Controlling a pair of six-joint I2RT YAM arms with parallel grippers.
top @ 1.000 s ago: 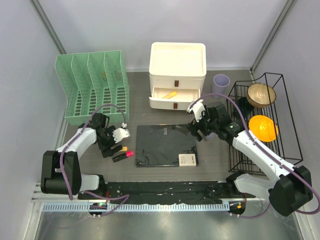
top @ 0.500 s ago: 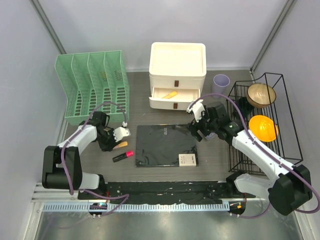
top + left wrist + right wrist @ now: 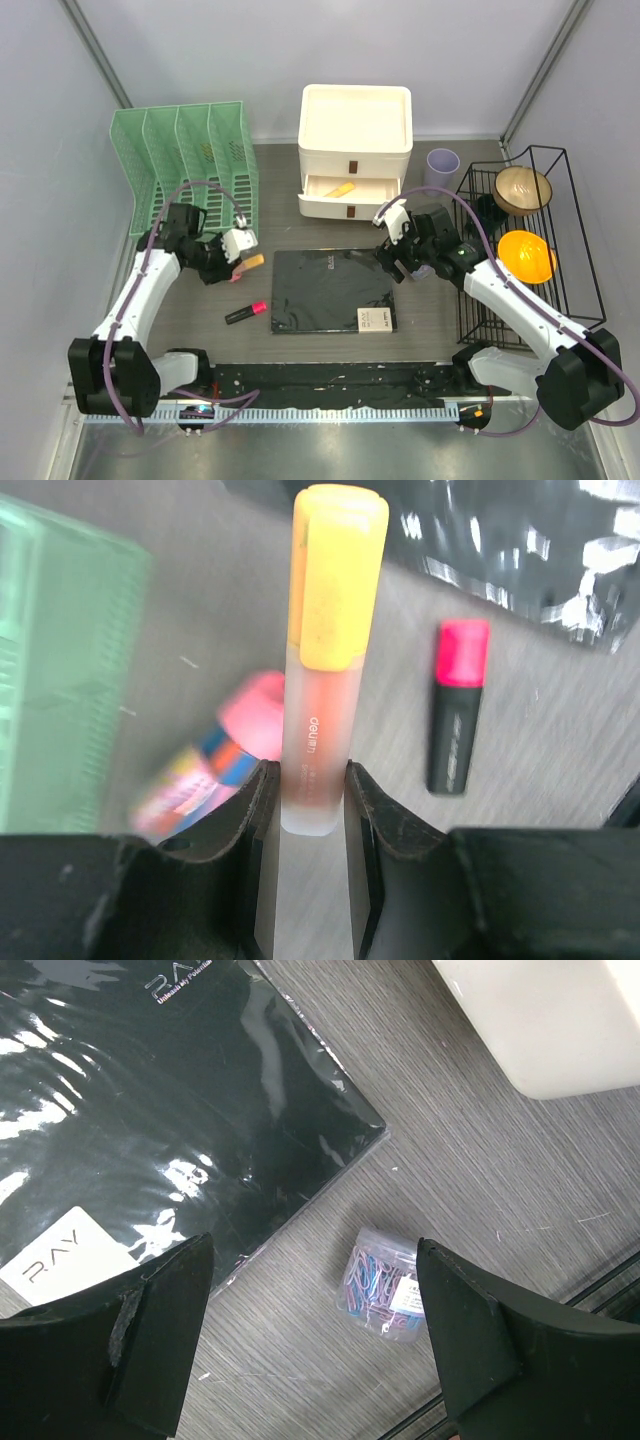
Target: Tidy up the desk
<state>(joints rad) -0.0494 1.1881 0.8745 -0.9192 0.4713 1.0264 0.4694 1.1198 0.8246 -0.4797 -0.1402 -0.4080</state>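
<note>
Mid-tidy on the tabletop (image 3: 200, 330), flat beneath both arms from the near rail to the far wall. Clamped in the left gripper (image 3: 307, 775) and held above the wood at left: an orange-capped highlighter (image 3: 322, 660). Probably bound for the open drawer (image 3: 375, 187) of the white drawer unit (image 3: 355, 120) at far centre, with one yellow-orange piece (image 3: 340, 189) inside it. Calls for a carry rightward and farther, then a release over the drawer's mouth.

Lying near of that gripper: a pink highlighter (image 3: 245, 312), just left of the black notebook (image 3: 325, 285). Over the notebook's far right corner, the right gripper (image 3: 315, 1260), spread wide and holding nothing, with a small jar of paper clips (image 3: 383, 1282) below it.

Far left, a green file rack (image 3: 185, 175), contents not plain. At right, a wire rack (image 3: 480, 310) with a wooden bowl (image 3: 522, 188) and an orange bowl (image 3: 526, 255). Beside it, a lilac cup (image 3: 443, 162), inside unseen.
</note>
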